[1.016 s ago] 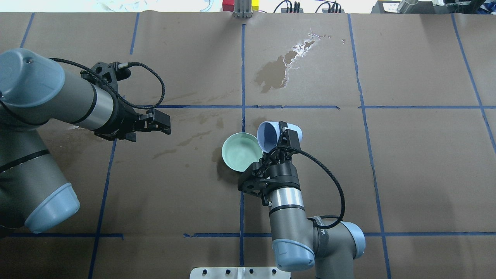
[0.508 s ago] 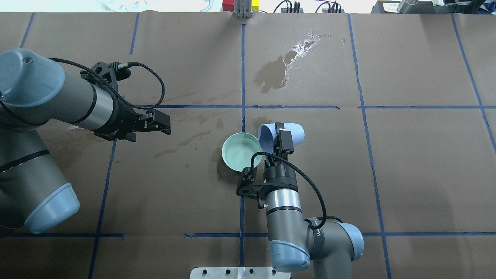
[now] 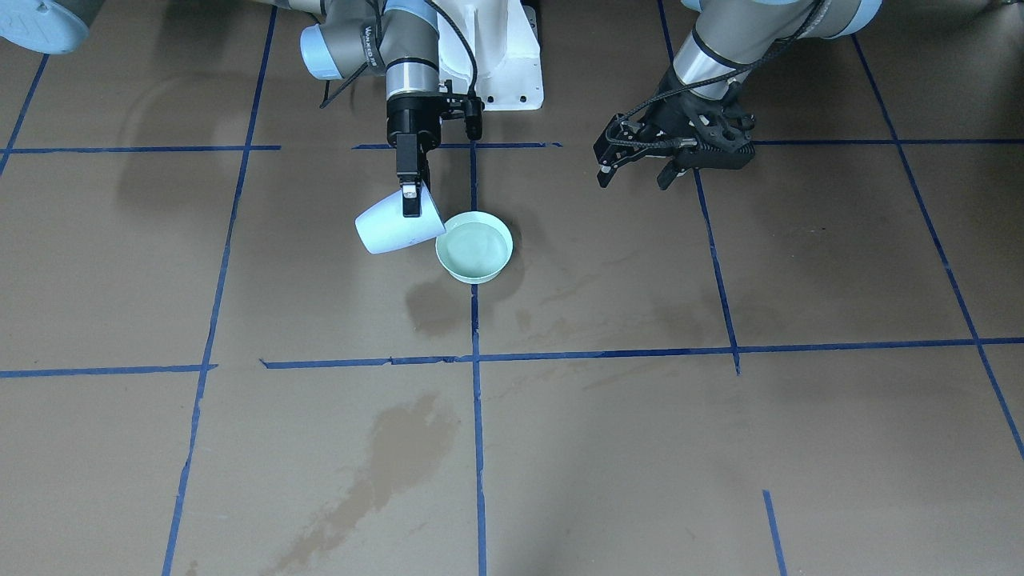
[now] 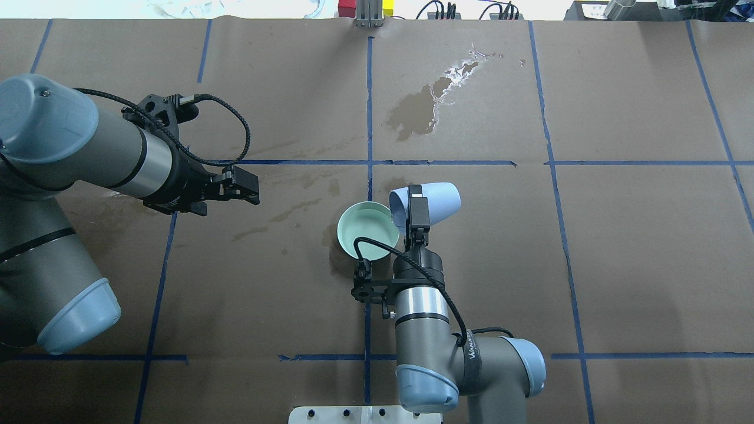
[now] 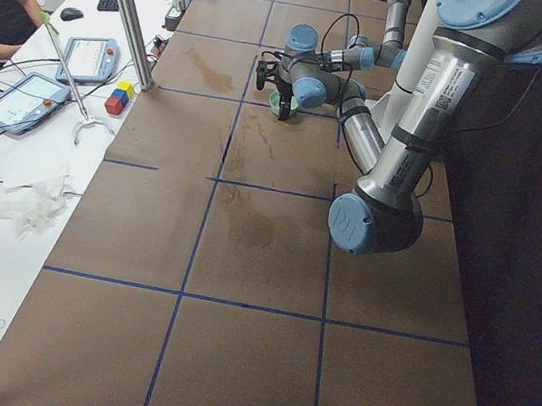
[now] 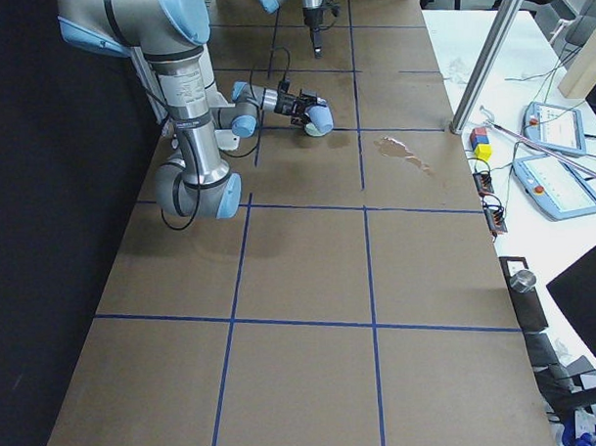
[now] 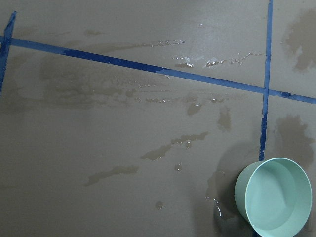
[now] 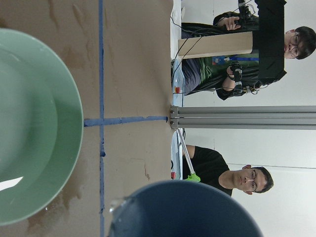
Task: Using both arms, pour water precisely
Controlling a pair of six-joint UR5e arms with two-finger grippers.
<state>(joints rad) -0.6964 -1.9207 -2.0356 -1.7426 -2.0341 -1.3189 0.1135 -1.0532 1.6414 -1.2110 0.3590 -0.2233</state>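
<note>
A: Why is the cup (image 4: 440, 199) on its side?

B: The right claw (image 4: 417, 206) is clamped across it near the mouth and holds it tipped above the surface (image 4: 618, 247), so the mouth hangs over the right rim of the bowl (image 3: 472, 277). That looks like a pour; I can see no stream.

A: And the water (image 4: 366, 228)?

B: Just left of that claw and a little nearer. Whether any is in the cup I cannot tell.

A: The other arm?

B: The left claw (image 4: 250, 188) hovers well left of the bowl, jaws apart and empty, probably kept clear. Wet patches (image 4: 418, 112) mark the far surface.
</note>
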